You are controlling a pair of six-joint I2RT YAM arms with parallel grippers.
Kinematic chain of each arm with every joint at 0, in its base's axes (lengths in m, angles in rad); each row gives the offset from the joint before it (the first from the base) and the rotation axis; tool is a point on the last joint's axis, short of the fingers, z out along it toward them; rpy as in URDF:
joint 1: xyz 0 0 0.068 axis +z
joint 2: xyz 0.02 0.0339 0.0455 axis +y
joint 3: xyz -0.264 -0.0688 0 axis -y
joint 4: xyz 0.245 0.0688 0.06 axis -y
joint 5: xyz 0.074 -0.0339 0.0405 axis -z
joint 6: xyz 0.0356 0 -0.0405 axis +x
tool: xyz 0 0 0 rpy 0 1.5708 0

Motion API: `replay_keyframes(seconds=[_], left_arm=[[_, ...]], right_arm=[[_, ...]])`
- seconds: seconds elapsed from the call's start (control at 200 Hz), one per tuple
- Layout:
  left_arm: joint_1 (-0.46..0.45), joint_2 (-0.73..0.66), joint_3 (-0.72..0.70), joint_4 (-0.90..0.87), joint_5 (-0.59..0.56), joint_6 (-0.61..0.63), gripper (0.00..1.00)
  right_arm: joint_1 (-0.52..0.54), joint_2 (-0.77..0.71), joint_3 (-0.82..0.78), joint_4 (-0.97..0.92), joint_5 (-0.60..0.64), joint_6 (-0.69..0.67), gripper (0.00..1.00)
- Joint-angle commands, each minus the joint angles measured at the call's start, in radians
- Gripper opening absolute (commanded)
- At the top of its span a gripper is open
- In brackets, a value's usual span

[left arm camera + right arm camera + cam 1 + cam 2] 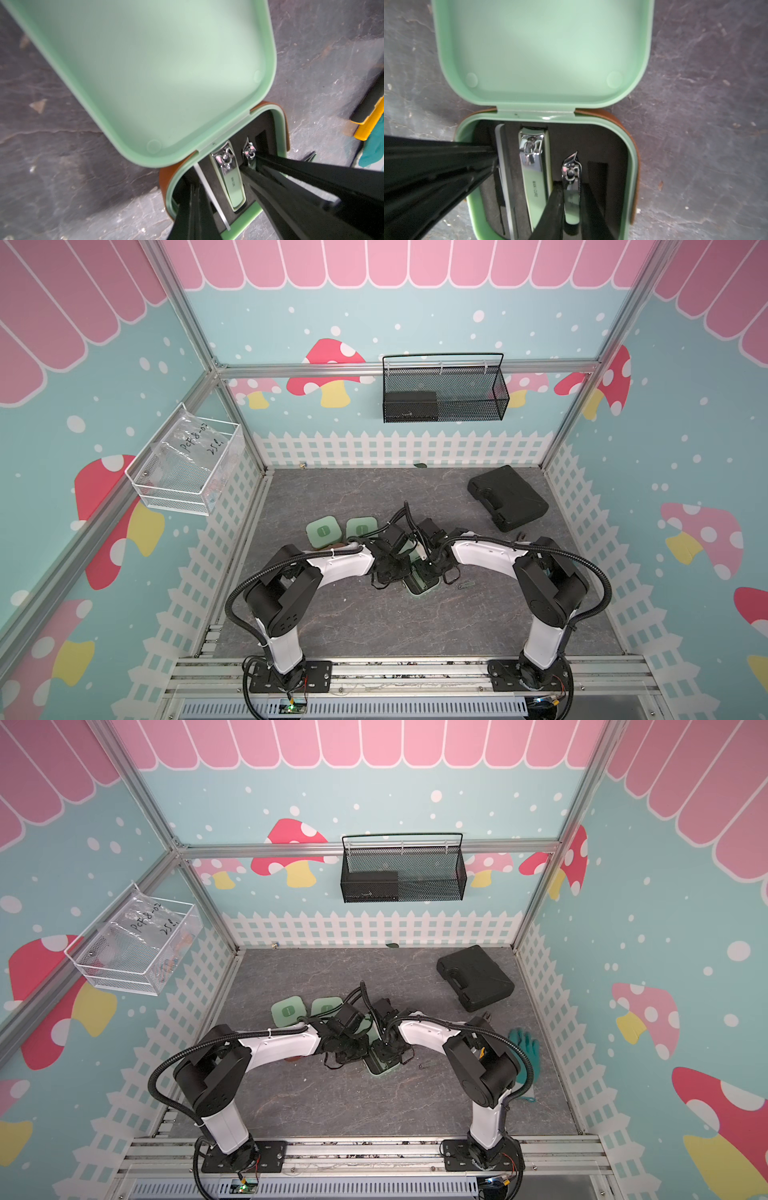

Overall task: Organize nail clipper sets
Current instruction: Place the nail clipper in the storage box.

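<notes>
**A:** Where is the open case, and which way do its tools lie?

**B:** The open case [631,166] sits on the table [353,614] between the two arms in both top views. Its lid [542,52] is tipped toward the far side. Two closed mint cases [324,531] [360,527] stand just far-left of it. In the black insert [602,145], the large clipper [534,166], small clipper [571,172] and nail file [504,166] all run near-to-far. Both clippers' cutting heads point at the hinge.

**A:** And the jaws?

**B:** The right gripper [571,187] has its jaws narrowly apart, one finger against each flank of the small clipper. The left gripper [192,187] has its jaws together, its tip touching the nail file's left edge.

**A:** Any writing?

**B:** The large clipper's lever carries small print that seems to end in "CARE". The small clipper's print is too blurred to read. The clear bag [187,448] in the white wire basket [174,493] on the left wall has handwriting, roughly "8-02".
</notes>
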Motion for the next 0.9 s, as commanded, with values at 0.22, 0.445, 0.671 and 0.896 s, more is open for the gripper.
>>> replay_keyframes(seconds=[0.22, 0.445, 0.671, 0.896], left_arm=[[-0.002, 0.030, -0.005, -0.008, -0.011, -0.006, 0.00], [-0.002, 0.034, -0.002, -0.008, -0.008, -0.005, 0.00], [-0.002, 0.029, -0.004, -0.008, -0.007, -0.002, 0.00], [0.003, 0.014, -0.013, -0.008, -0.008, 0.007, 0.00]], right_arm=[[0.006, -0.069, 0.033, -0.087, -0.007, -0.024, 0.32], [0.005, -0.136, 0.036, -0.094, -0.028, -0.020, 0.32], [-0.028, -0.191, 0.018, -0.144, 0.036, -0.055, 0.32], [-0.086, -0.254, -0.025, -0.289, 0.185, -0.171, 0.42]])
